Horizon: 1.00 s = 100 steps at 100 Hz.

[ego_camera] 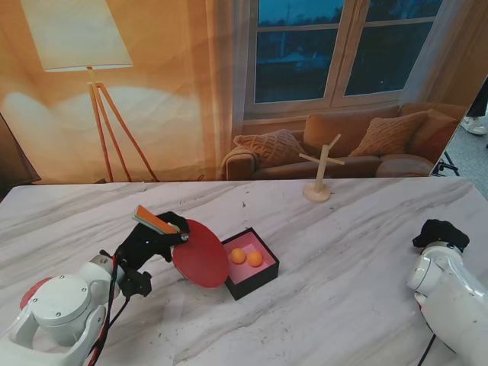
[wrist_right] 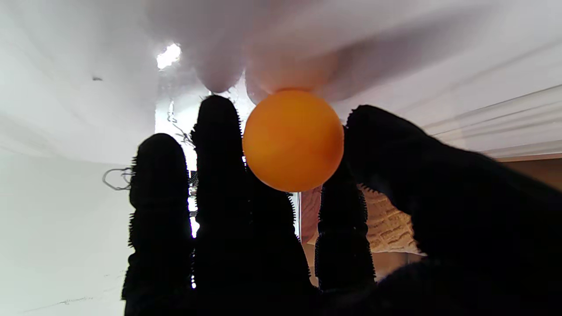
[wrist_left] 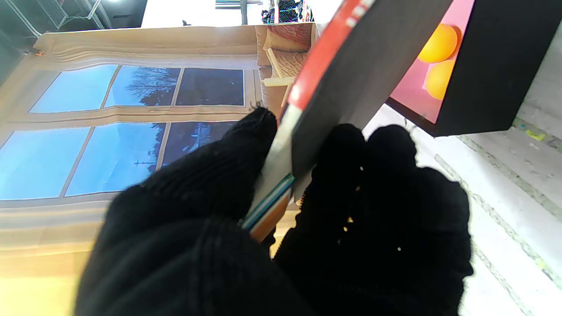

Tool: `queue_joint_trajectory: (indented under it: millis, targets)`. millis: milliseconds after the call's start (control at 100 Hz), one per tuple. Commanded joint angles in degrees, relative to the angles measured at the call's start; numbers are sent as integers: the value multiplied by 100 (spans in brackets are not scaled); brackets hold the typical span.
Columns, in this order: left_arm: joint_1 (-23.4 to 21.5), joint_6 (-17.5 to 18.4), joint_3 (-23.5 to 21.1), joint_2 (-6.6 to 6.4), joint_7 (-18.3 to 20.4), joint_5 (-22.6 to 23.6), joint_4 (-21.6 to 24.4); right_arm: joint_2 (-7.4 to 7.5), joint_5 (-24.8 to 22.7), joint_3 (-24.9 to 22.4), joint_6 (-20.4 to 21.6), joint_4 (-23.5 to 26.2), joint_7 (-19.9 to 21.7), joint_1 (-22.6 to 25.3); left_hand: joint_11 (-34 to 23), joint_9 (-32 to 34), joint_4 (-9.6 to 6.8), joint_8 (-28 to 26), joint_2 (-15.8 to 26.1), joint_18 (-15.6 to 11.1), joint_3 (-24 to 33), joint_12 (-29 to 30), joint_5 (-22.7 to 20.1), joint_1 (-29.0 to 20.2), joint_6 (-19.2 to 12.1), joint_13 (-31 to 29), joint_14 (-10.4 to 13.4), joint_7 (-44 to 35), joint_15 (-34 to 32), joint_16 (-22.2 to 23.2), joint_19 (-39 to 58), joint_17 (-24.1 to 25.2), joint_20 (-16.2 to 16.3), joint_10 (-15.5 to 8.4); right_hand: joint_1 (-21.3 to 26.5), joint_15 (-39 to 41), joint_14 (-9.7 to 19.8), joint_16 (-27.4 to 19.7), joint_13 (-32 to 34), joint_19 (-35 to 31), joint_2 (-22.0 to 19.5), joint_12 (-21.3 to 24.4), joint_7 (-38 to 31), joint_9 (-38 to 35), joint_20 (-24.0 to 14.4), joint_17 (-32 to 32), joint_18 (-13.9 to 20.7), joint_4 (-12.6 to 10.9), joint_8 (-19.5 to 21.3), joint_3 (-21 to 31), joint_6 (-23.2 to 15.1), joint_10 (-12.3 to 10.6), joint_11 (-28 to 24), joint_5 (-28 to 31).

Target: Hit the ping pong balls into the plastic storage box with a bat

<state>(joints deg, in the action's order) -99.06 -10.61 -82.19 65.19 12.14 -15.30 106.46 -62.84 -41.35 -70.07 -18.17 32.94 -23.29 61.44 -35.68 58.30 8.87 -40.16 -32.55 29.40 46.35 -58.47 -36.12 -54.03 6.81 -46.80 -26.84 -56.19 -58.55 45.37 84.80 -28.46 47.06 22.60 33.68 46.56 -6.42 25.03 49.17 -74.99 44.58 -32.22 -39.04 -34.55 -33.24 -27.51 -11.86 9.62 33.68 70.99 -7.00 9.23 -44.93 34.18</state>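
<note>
Stand view: right hand (ego_camera: 441, 233) hides its ball (wrist_right: 293, 140).

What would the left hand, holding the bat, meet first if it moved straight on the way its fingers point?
Most likely the black storage box: the left hand points right along the bat, whose blade edge already sits by the box wall. Depth is unclear, so contact can't be confirmed.

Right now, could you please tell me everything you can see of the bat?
The bat has a round blade with red rubber on the face towards the stand camera, dark rubber on the other, and an orange handle. The left hand grips the handle. The blade is held tilted in the air at the left side of the black storage box, very near it; contact cannot be judged.
</note>
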Motion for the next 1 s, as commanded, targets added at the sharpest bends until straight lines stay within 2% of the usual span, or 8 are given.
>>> queue_joint_trajectory:
  millis: [0,50,120,260,360,600,800,990]
  targets:
    - [-15,8,-3,9,76,-1,32,-14,-45,4,-15,30,96,17,110,-215,75,-62,0,-381,664,-14,-161,-299,63,-74,-529,-107,-113,65,-25,52,134,-533,160,277,67,110,238,-354,178,-147,-226,-101,-169,-261,-29,-245,120,444,138,13,-189,205]
    - [-18,14,-5,9,72,-2,34,-11,-54,17,-30,45,122,26,110,-215,76,-61,2,-381,663,-13,-158,-297,59,-70,-532,-105,-111,65,-25,52,134,-538,276,412,59,53,353,-507,233,-227,-381,-132,-245,-421,-27,-49,210,442,211,16,-264,340]
    - [-22,23,-6,11,64,-3,37,-23,-23,88,-60,-21,104,-12,112,-217,75,-63,6,-381,664,-12,-157,-301,54,-74,-531,-106,-113,65,-26,52,135,-537,503,781,46,-137,411,-708,406,-422,-931,-82,-356,-644,14,334,-83,473,236,51,-434,517]
    - [-44,16,-17,12,52,4,59,-63,86,216,-54,-177,-4,-94,113,-221,77,-61,3,-374,661,-13,-159,-301,59,-66,-530,-106,-110,65,-26,52,137,-537,897,1156,96,-263,644,-832,566,-605,-1979,-404,-311,-982,118,597,-487,324,284,248,-543,892]
    - [-66,11,-35,11,39,25,87,-78,114,262,9,-231,-110,-115,111,-218,77,-63,1,-372,660,-14,-162,-299,50,-68,-528,-108,-111,65,-27,52,138,-537,1016,1387,194,-264,896,-951,573,-636,-2263,-933,-308,-1253,229,595,-607,353,515,361,-605,1319]
    - [-100,22,-65,11,15,59,128,-52,-33,109,169,-20,-191,34,111,-220,76,-63,1,-377,663,-15,-160,-301,51,-69,-527,-107,-110,64,-28,53,140,-542,1097,1673,298,-268,1516,-1243,580,-605,-2490,-1864,-312,-1762,225,597,-700,431,667,244,-553,1830]
    - [-106,12,-65,12,8,61,141,9,-366,-282,306,623,-33,379,110,-217,75,-65,1,-378,661,-16,-162,-304,48,-64,-533,-107,-107,64,-28,53,142,-539,1116,1764,310,-244,1600,-1325,595,-654,-2540,-1983,-322,-1839,213,595,-712,448,700,234,-607,1926]
    - [-106,12,-66,12,8,62,141,65,-741,-768,564,1616,325,859,114,-219,76,-67,2,-374,661,-13,-165,-304,48,-66,-533,-108,-107,64,-31,57,142,-537,1143,1821,297,-244,1591,-1362,586,-683,-2565,-1980,-329,-1813,207,593,-711,447,712,242,-631,1931]
